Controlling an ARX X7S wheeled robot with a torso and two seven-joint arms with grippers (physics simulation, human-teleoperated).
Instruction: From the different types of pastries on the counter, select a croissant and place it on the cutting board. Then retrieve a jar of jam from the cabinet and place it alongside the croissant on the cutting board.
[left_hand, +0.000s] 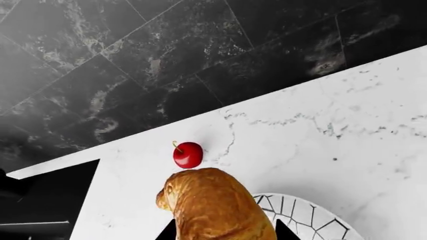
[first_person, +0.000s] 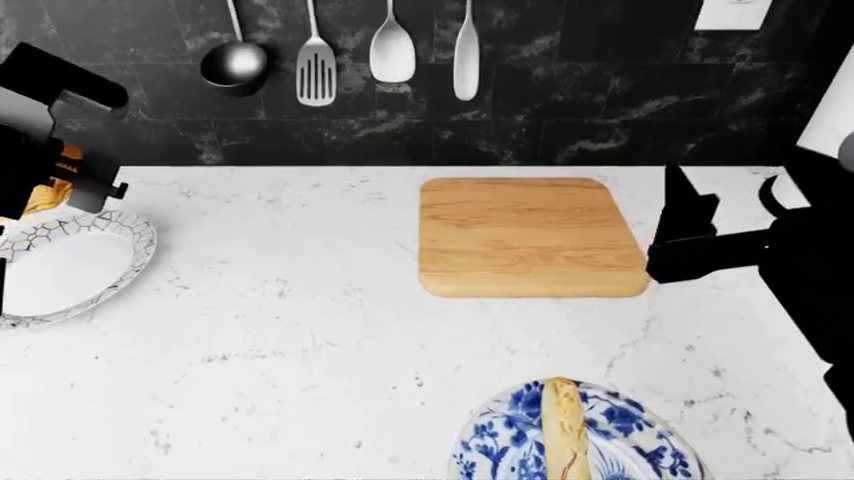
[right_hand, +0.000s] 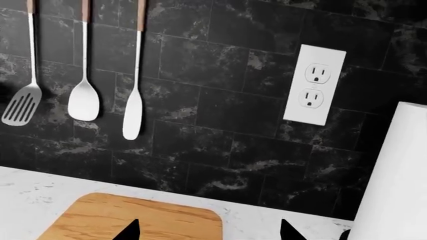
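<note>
The croissant (left_hand: 217, 205), a glossy golden-brown lump, sits between the two dark fingertips of my left gripper (left_hand: 225, 231), which is shut on it. In the head view this gripper (first_person: 60, 185) is at the far left, with a sliver of croissant (first_person: 46, 196) showing above the back rim of a white crackle-pattern plate (first_person: 74, 262). The light-wood cutting board (first_person: 527, 235) lies bare at the counter's back centre. My right gripper (first_person: 667, 232) hangs open just off the board's right edge, with the board (right_hand: 127, 220) under its left tip. The jar of jam is out of view.
A red cherry (left_hand: 187, 154) lies on the white marble counter (first_person: 294, 340) beyond the croissant. A blue patterned plate (first_person: 621, 440) with the long pale loaf (first_person: 565, 435) stands at the front. Utensils (first_person: 391, 45) hang on the black wall. A white roll (right_hand: 395, 185) stands at the right.
</note>
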